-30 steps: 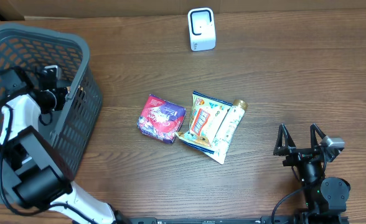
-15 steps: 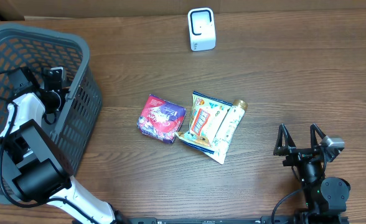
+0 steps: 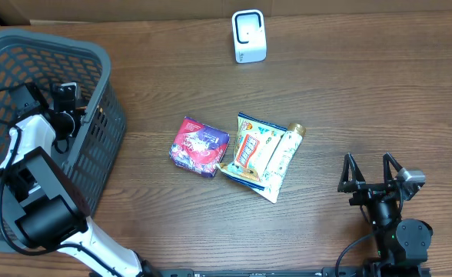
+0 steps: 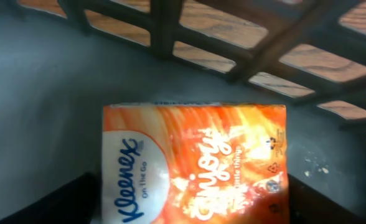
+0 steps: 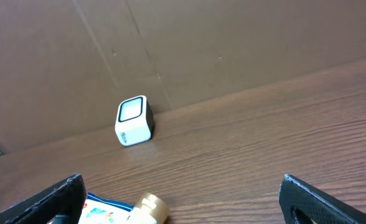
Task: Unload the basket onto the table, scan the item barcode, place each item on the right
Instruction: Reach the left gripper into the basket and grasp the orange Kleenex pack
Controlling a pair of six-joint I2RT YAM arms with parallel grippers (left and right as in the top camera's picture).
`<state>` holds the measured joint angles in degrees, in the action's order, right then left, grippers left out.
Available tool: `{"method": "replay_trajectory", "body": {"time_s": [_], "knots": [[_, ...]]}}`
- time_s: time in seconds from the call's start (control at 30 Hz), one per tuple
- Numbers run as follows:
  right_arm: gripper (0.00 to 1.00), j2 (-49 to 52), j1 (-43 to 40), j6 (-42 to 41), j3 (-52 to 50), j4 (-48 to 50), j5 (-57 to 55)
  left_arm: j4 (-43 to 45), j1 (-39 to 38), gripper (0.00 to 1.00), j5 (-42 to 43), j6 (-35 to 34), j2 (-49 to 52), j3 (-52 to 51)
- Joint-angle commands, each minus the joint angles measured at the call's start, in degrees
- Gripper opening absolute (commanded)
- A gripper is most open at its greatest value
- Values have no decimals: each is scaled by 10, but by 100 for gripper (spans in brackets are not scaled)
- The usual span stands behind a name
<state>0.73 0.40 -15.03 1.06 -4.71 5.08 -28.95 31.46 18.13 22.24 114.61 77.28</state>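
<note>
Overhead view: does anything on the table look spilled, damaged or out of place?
Nothing stands out. The pink box, snack bag and tube lie flat and look intact near the middle; the scanner stands upright. Nothing is spilled.

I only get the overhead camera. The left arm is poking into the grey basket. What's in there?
Observer: An orange Kleenex tissue pack lies flat on the basket floor.
Operator: Is the arm grabbing it?
Observer: The left gripper has a finger on each side of it; touching or not, I cannot tell.
Operator: Any barcode?
Observer: None shows on the face turned up, only the brand name, a slogan and small symbols.
</note>
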Motion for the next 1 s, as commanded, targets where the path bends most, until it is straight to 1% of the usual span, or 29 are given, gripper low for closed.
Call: {"method": "replay_trajectory", "body": {"time_s": [0.0,0.3,0.47,0.57,0.73,0.8,0.97], "knots": [[100,-5,2,-2,-6,3,-5,-6,-4,80,-7,-17,35,-3],[100,-6,2,-2,-6,3,-5,-6,-3,66,-17,-23,35,-3],[100,-6,2,-2,-6,3,-5,-9,-3,62,-48,-38,35,-1],[100,-6,2,-2,-6,3,-5,-23,-3,62,-52,-43,33,8],[100,-6,2,-2,-6,3,-5,-94,-3,59,-52,-45,33,67],[100,-6,2,-2,-6,3,-5,-143,-3,57,-52,-45,33,110],[100,-6,2,-2,-6,3,-5,-256,-3,50,-57,-46,33,225]]}}
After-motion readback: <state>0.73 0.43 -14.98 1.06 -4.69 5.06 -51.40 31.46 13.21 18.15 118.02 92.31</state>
